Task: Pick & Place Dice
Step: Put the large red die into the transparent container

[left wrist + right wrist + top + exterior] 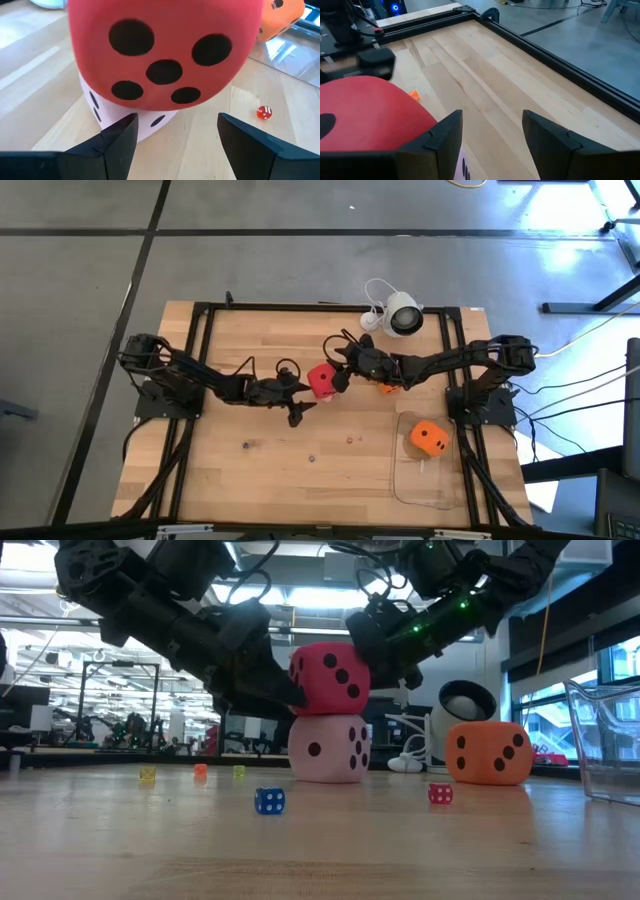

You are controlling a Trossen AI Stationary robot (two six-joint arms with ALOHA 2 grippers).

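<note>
Wood-plank desk (pixel 260 470) with black frame, lab clutter behind. Left end effector (pixel 172 137) sits at the red die (pixel 329 678), jaws wide, either side of its lower edge, nothing gripped. Red die is stacked on the pale pink die (pixel 329 748) mid-desk. Right end effector (pixel 490 135) hovers just beside the red die's other side, jaws apart, holding nothing. One orange die (pixel 488 752) is on the desk further right near the white camera (pixel 402 313), the other orange die (pixel 430 437) in the clear container (pixel 410 490). Dice look like soft foam: probably light, squashy, grippy skin, not fragile. Best taken across two flat opposite faces at mid-height, away from rounded corners. Top die likely topples easily if nudged.
</note>
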